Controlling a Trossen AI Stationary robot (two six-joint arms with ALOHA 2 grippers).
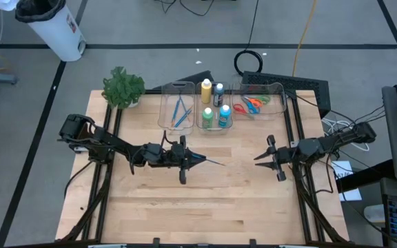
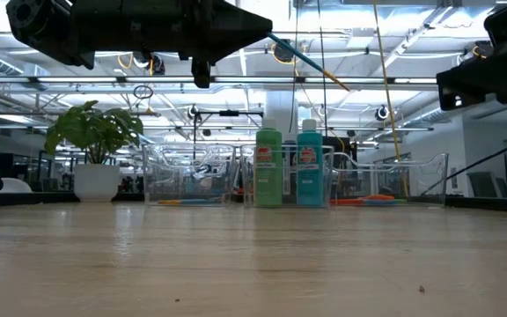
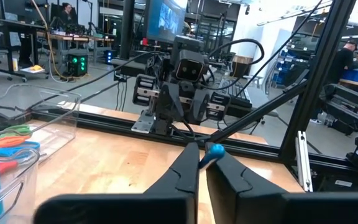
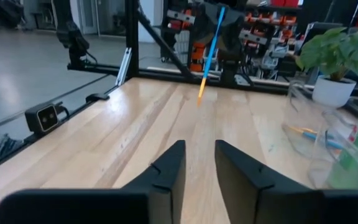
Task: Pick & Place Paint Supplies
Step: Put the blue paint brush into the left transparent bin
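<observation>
The light wooden desk (image 1: pixel 205 193) carries three clear plastic bins (image 1: pixel 174 114) along its far edge. Already binned: thin blue paintbrushes with orange tips (image 1: pixel 180 112) in one, small paint bottles in yellow, blue, green and dark (image 1: pixel 214 107) in the middle, small scissors with orange, red and green handles (image 1: pixel 251 104) in the third. One thin blue paintbrush (image 2: pixel 311 60) is left, held above mid-desk. The left gripper (image 1: pixel 197 160) has its jaws clenched on its handle. The right gripper (image 1: pixel 262 157), facing it near the right edge, has narrowly parted jaws holding nothing.
</observation>
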